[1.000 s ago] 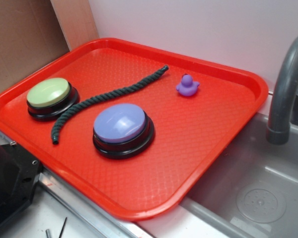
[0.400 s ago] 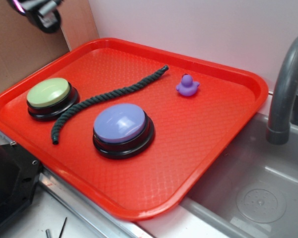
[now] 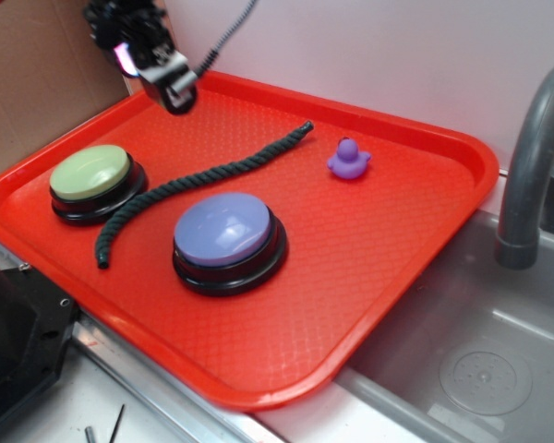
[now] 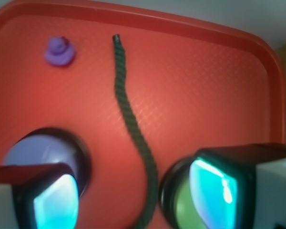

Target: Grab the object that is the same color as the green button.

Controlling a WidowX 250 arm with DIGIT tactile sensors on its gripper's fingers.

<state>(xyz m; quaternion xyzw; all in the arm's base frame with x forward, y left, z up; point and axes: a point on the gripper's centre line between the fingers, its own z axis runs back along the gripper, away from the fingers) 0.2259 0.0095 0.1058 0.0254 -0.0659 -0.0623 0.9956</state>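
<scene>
A long dark green twisted rope point(image 3: 196, 182) lies wavy on the red tray point(image 3: 388, 240), running from its near-left part up toward the back; the wrist view shows it point(image 4: 128, 114) between the fingers. The green button point(image 3: 90, 173) with a pale yellow-green dome stands at the tray's left, beside the rope's lower end; it shows partly behind the right finger point(image 4: 181, 207). My gripper point(image 3: 171, 88) hangs open and empty above the tray's back-left corner, well above the rope. The fingers point(image 4: 52, 200) are spread wide.
A purple-topped button point(image 3: 226, 231) stands right of the rope, also in the wrist view point(image 4: 38, 150). A small purple duck point(image 3: 349, 160) sits near the tray's back point(image 4: 60, 50). A grey sink point(image 3: 480, 360) and faucet point(image 3: 531, 166) lie right. Cardboard point(image 3: 37, 74) stands at left.
The gripper has come into view at the top left and moved right and down over the tray's back-left corner. The rope, buttons and duck have not moved.
</scene>
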